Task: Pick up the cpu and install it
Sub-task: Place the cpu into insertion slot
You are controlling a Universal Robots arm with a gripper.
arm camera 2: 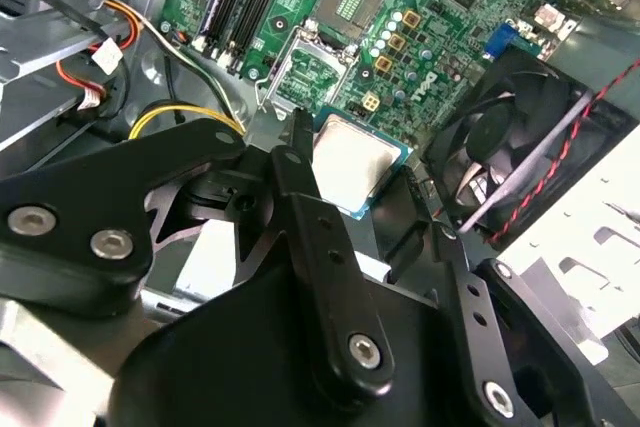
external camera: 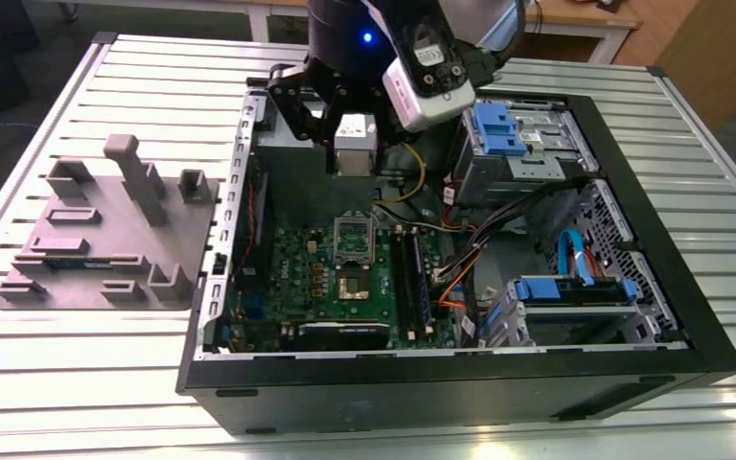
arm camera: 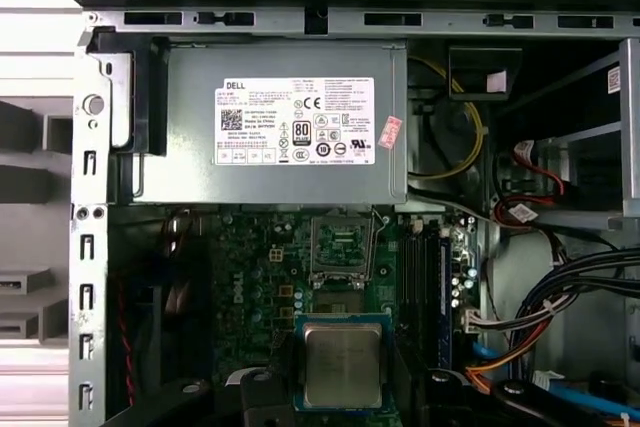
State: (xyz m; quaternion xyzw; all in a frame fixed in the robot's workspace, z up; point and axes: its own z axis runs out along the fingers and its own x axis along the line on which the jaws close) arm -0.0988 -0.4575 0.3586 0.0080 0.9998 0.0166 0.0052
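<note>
My gripper (external camera: 354, 134) hangs over the back part of the open computer case (external camera: 675, 287), shut on the cpu (external camera: 354, 158), a small square chip with a silvery top. In both wrist views the cpu (arm camera 2: 355, 162) (arm camera: 342, 365) sits level between the black fingers (arm camera 2: 300, 162), above the green motherboard (external camera: 304, 278). The metal-framed socket (arm camera: 342, 247) lies open on the board, nearer the front of the case than the cpu in the exterior view, with its frame (arm camera 2: 310, 72) lifted. The cpu is well above the socket and apart from it.
A grey moulded tray (external camera: 100, 240) stands on the slatted table at the exterior view's left. Inside the case are a grey power supply with a white label (arm camera: 290, 122), a black fan (arm camera 2: 510, 147), blue drive cages (external camera: 509, 134) and bundled cables (external camera: 471, 259).
</note>
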